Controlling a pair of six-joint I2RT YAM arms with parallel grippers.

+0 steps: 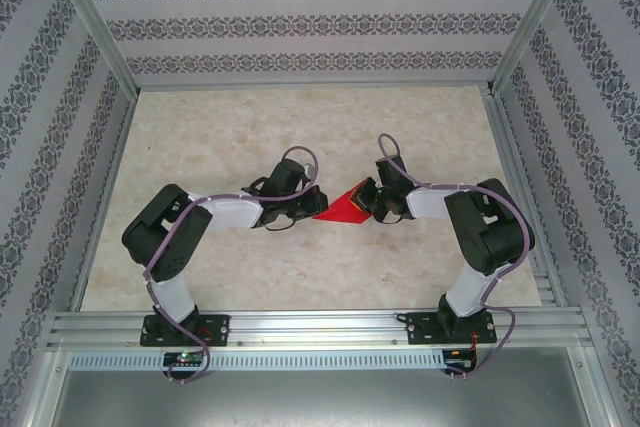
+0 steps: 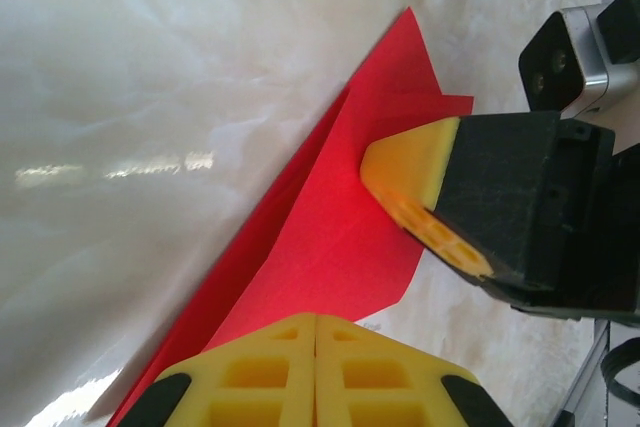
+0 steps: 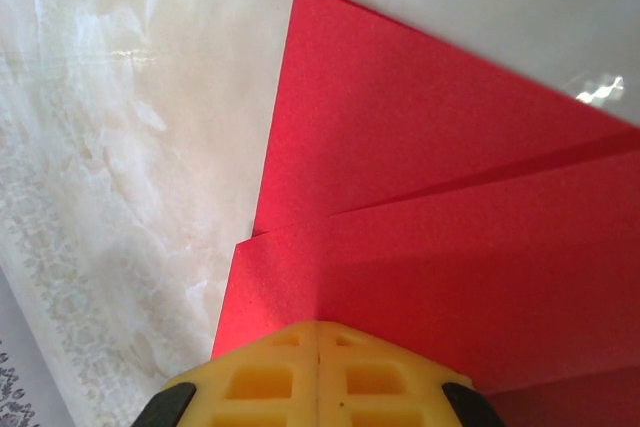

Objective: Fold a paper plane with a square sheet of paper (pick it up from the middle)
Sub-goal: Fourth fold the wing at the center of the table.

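The square sheet of paper (image 1: 342,208) is bright red and folded into a pointed, layered shape at the middle of the table, between my two grippers. My left gripper (image 1: 314,210) is at the sheet's left corner. In the left wrist view its yellow fingers (image 2: 250,367) are closed together at the near edge of a raised flap of the paper (image 2: 330,227). My right gripper (image 1: 368,204) is shut, and its tip (image 2: 378,173) presses down on the sheet's other end. In the right wrist view its shut jaws (image 3: 318,325) sit on the layered paper (image 3: 450,197).
The pale marbled tabletop (image 1: 300,127) stretches open behind and to both sides of the grippers. Patterned walls with metal posts (image 1: 95,17) enclose it. An aluminium rail (image 1: 320,327) carrying both arm bases runs along the near edge.
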